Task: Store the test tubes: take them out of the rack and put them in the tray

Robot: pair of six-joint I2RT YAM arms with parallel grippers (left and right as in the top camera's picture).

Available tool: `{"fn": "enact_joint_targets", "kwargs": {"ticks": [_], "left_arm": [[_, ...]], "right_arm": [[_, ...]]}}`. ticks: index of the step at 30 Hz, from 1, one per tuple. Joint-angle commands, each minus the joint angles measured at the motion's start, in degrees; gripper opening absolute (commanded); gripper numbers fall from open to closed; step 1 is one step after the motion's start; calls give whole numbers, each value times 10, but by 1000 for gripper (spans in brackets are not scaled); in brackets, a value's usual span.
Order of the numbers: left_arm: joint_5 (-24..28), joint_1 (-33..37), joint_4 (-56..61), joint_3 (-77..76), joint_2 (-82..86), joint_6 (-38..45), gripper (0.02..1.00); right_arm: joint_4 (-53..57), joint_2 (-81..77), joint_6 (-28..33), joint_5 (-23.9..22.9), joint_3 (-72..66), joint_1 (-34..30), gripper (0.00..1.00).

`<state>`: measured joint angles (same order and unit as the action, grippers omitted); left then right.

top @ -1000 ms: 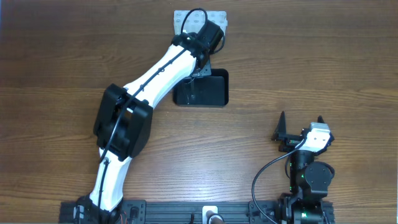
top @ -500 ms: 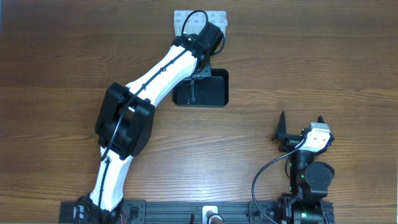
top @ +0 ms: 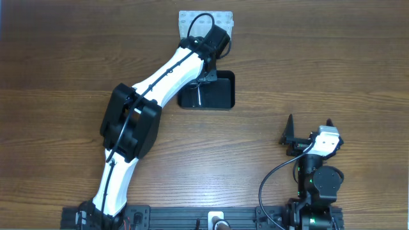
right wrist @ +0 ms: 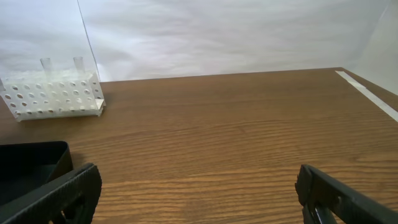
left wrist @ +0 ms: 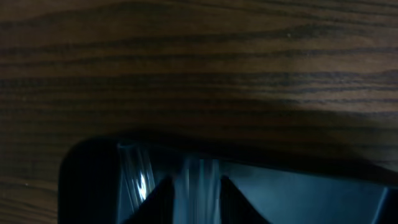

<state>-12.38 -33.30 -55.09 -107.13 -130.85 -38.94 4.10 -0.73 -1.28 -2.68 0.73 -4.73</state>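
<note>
The white perforated rack (top: 189, 18) stands at the table's far edge, and in the right wrist view the rack (right wrist: 53, 97) carries two upright clear tubes (right wrist: 78, 63). Just in front of it lies the black tray (top: 225, 101). My left gripper (top: 203, 80) hangs low over the tray (left wrist: 87, 186), its dark fingers (left wrist: 163, 200) shut on a clear test tube (left wrist: 201, 177). Another tube (left wrist: 134, 179) lies in the tray beside it. My right gripper (top: 310, 125) is parked open near its base, far from both; the same gripper (right wrist: 199, 205) holds nothing.
Bare wooden table surrounds the rack and tray. The left arm's white links (top: 160, 83) stretch diagonally from the bottom left to the tray. A white backdrop (right wrist: 217, 37) stands behind the table's far edge.
The left arm has shifted slightly, and the tube in its gripper now shows more clearly over the tray. The right arm has not moved.
</note>
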Motion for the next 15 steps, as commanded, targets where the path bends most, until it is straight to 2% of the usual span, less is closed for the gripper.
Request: {"fn": "enact_joint_targets", "kwargs": {"ticks": [1, 2, 5, 8, 10, 13, 15], "left_arm": [[-16, 0, -1, 3, 45, -5, 463], [-31, -2, -1, 3, 71, -2, 503], [-73, -9, 0, 3, 121, 11, 507], [-150, -14, 5, 3, 189, 12, 538], [-193, -13, 25, 3, 239, 27, 608], [-203, -3, 98, 4, 304, 140, 669], [-194, 10, 165, 7, 348, 243, 818]], "right_arm": [[0, 5, 1, 1, -4, -2, 991], [0, 4, 1, 1, -4, -2, 993], [0, 5, 1, 1, -4, -2, 993], [0, 5, 1, 1, -4, -2, 993], [0, 5, 1, 1, -4, -2, 991], [0, 5, 1, 1, -4, -2, 993], [0, 5, 1, 1, -4, -2, 991]]}}
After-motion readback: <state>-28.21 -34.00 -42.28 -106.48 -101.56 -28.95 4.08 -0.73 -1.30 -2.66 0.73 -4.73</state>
